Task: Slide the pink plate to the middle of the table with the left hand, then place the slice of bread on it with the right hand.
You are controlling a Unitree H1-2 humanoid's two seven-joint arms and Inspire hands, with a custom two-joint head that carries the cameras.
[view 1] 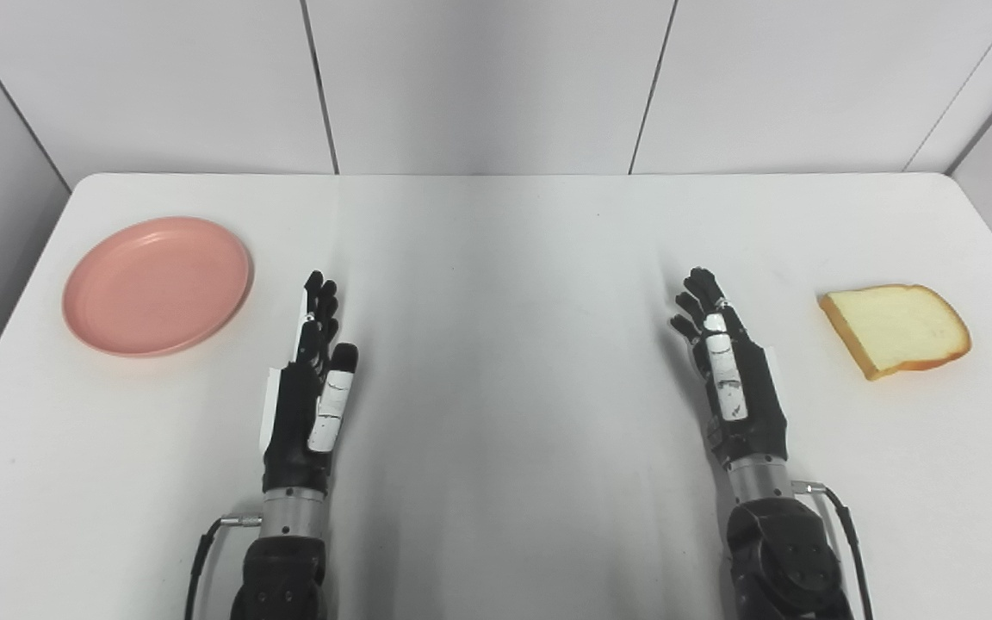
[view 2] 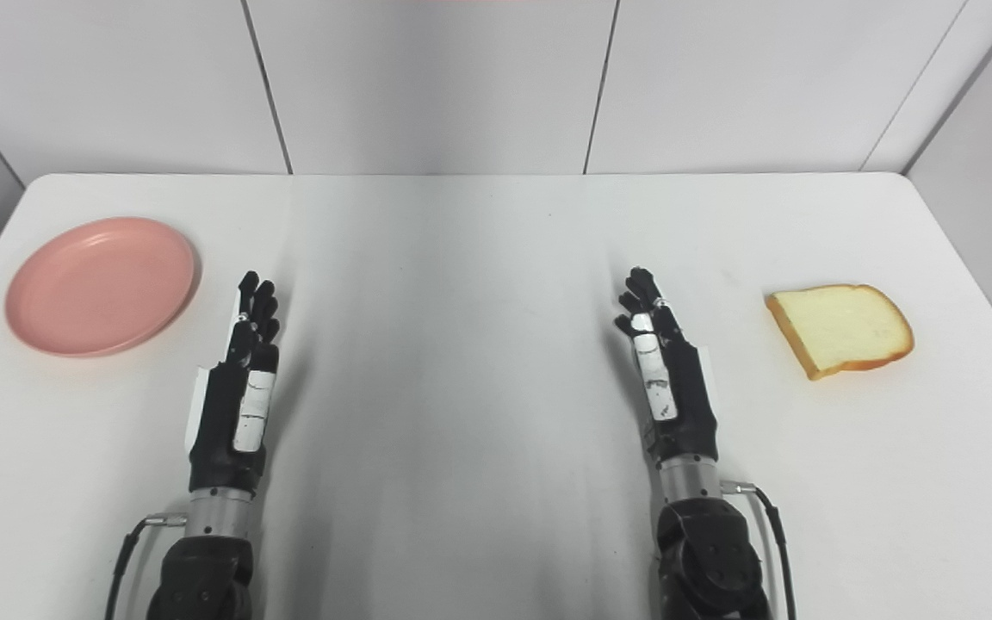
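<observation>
- A round, shallow pink plastic plate point(view 1: 158, 285) lies flat on the far left part of the white table point(view 1: 496, 258), close to the table's left edge and well away from the middle.
- A slice of pale bread with a golden-brown crust point(view 1: 896, 328) lies flat on the right side of the table, about level with the plate and well apart from it.
- The left hand point(view 1: 311, 379), black with white panels, rests low over the table, just right of the plate and nearer the camera; it does not touch the plate. Its fingers point(view 1: 319, 297) are stretched forward side by side, the thumb lies alongside, and it holds nothing.
- The right hand point(view 2: 664, 370), of the same make, sits left of the bread with a clear gap between them. Its fingers point(view 2: 641, 288) point away from the robot, slightly fanned, and it is empty.
- Both forearms enter from the bottom edge, each with a thin black cable at the wrist.
- The middle of the table lies between the two hands.
</observation>
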